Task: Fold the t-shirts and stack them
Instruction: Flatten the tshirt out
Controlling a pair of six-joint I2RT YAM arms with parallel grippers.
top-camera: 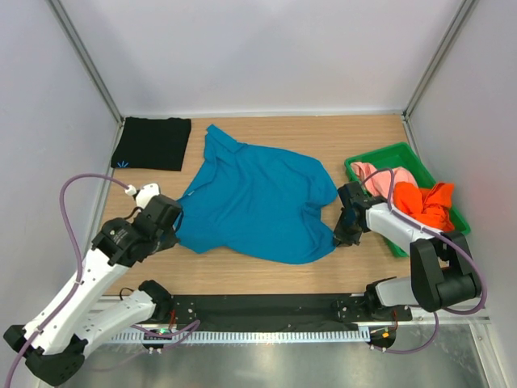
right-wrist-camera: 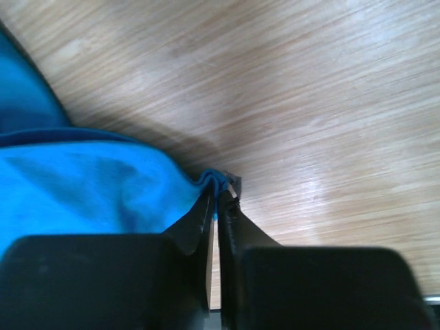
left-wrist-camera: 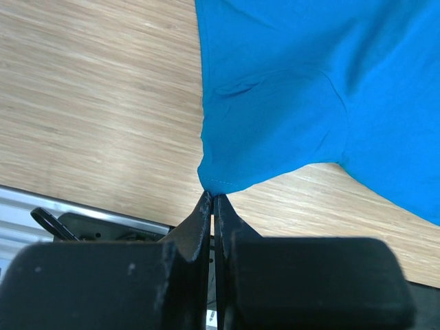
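Left hand [left-wrist-camera: 214, 199] raised, right hand [right-wrist-camera: 217, 194] low: both tightly closed.

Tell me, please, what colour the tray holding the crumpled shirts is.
The tray is green, seen best in the top external view.

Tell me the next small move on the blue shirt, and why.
Probably raise both arms slightly and draw them apart. The left end effector pinches the near-left corner of the teal-blue t-shirt, and the right end effector pinches its right edge, while the cloth between lies rumpled and skewed on the table, too uneven to fold.
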